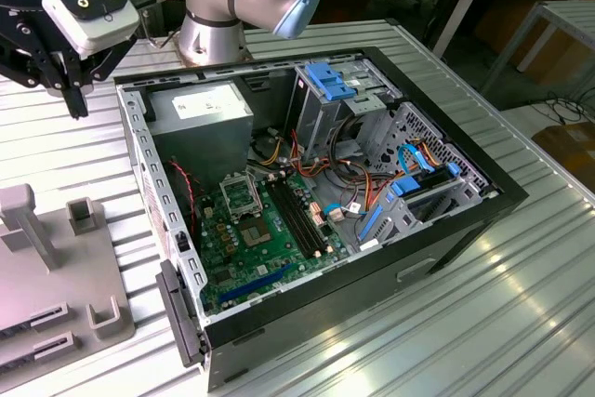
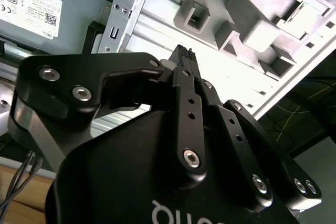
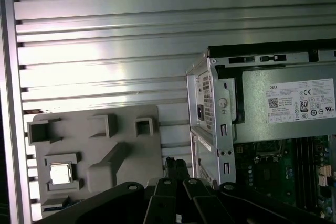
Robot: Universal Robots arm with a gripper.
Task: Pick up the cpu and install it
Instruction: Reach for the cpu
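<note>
**Tool parked beside the case, cpu sitting in its holder**

The tool (image 1: 76, 99) hangs just outside the open PC case (image 1: 307, 323). In the second wrist view its fingers (image 2: 184, 72) look pinched together with nothing between them. Under it there's the ribbed tabletop (image 1: 502, 323) and a grey holder block (image 3: 126, 145). The cpu (image 3: 60, 173) lies flat in one of that block's square pockets, apart from the tool.

Bright overhead light; glare on ribbed table (image 1: 502, 323); PC case (image 1: 353, 309) int. shadowed.
</note>
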